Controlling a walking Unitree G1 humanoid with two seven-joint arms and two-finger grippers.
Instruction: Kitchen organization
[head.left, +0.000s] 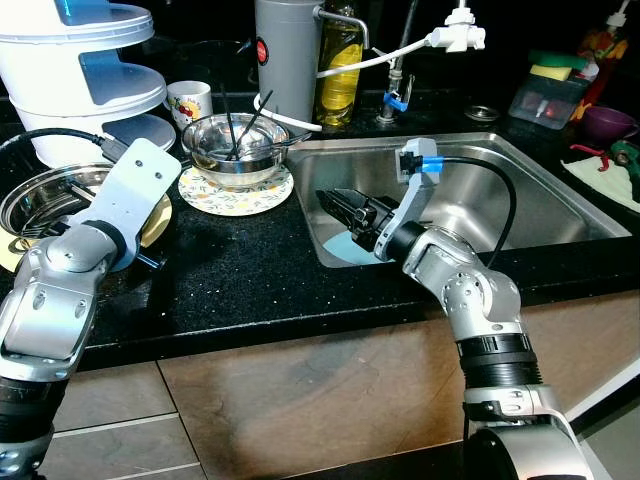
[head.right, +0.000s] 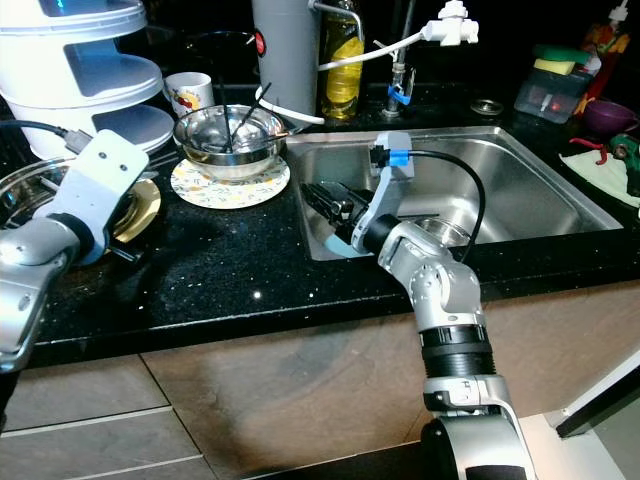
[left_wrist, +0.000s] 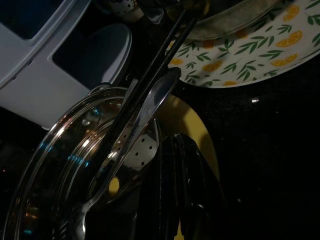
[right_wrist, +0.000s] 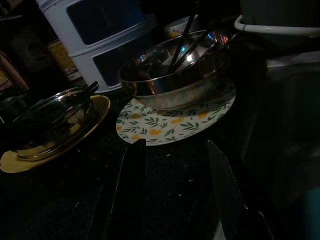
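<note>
My right gripper (head.left: 335, 205), fingers spread and empty, hangs above the sink's (head.left: 540, 180) left end, facing the steel bowl (head.left: 235, 148) on the patterned plate (head.left: 236, 190) near the worktop's back edge; slippery, rigid, best pinched at the rim.

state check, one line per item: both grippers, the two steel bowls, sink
left gripper: over the steel bowl on the yellow plate, fingers cannot tell
right gripper: open, empty, above the sink
steel bowl on the patterned plate: upright, black utensils inside
sink: light blue item under the right gripper
</note>
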